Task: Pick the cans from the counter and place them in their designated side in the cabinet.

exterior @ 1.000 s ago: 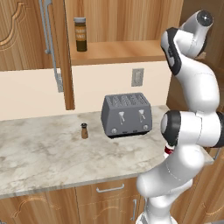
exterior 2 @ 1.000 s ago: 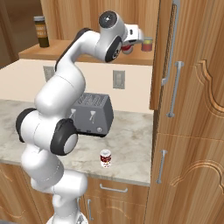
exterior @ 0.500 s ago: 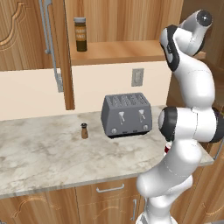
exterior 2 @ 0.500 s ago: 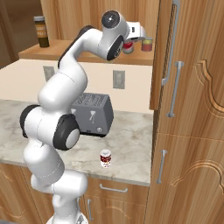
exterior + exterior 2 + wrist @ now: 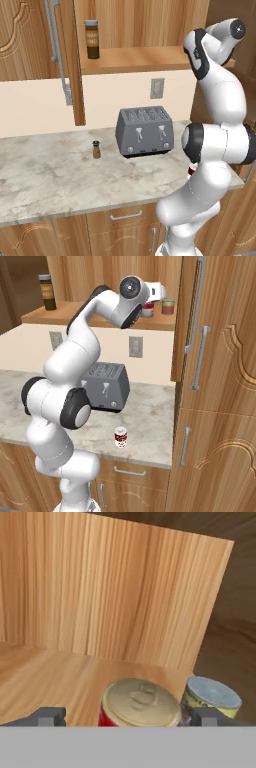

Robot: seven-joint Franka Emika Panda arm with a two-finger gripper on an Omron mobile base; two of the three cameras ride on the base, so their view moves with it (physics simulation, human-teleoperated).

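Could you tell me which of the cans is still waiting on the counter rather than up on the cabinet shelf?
The red-and-white can standing alone near the counter's front edge; the red-labelled can and the greenish-yellow can stand on the shelf.

Counts: three cans — red can [image 5: 140, 706] and greenish-yellow can [image 5: 212, 696] lower frame on shelf, red-and-white can [image 5: 120, 437] on bench. One jar [image 5: 91, 39], toaster [image 5: 145, 131], shaker [image 5: 96, 149].

no legible text, can and jar labels unreadable
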